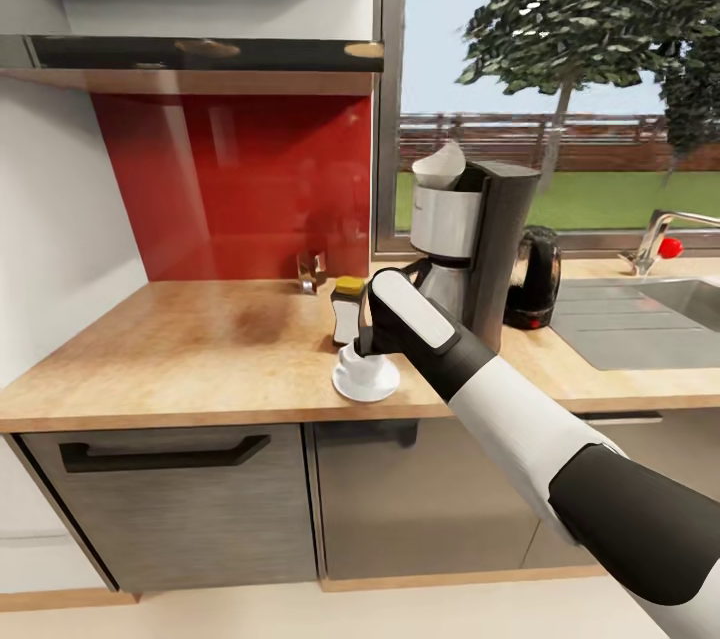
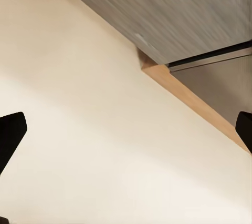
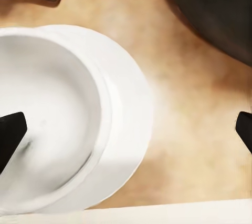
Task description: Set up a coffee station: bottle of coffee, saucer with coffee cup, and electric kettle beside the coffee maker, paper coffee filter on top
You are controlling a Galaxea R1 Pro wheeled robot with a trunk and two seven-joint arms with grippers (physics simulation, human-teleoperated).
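The cup (image 1: 357, 359) sits on the saucer (image 1: 366, 381) just left of the coffee maker (image 1: 470, 259) on the countertop (image 1: 180, 349). The right fingers (image 3: 11, 137) are spread wide above the cup; the left fingers (image 2: 11, 132), also spread, grasp nothing.

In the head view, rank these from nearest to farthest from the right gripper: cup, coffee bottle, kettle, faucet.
1. Cup, on the saucer right under the right gripper.
2. Coffee bottle, just behind it.
3. Kettle, beyond the coffee maker.
4. Faucet, by the sink.

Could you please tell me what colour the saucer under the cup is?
Plain white round saucer, clearest in the right wrist view.
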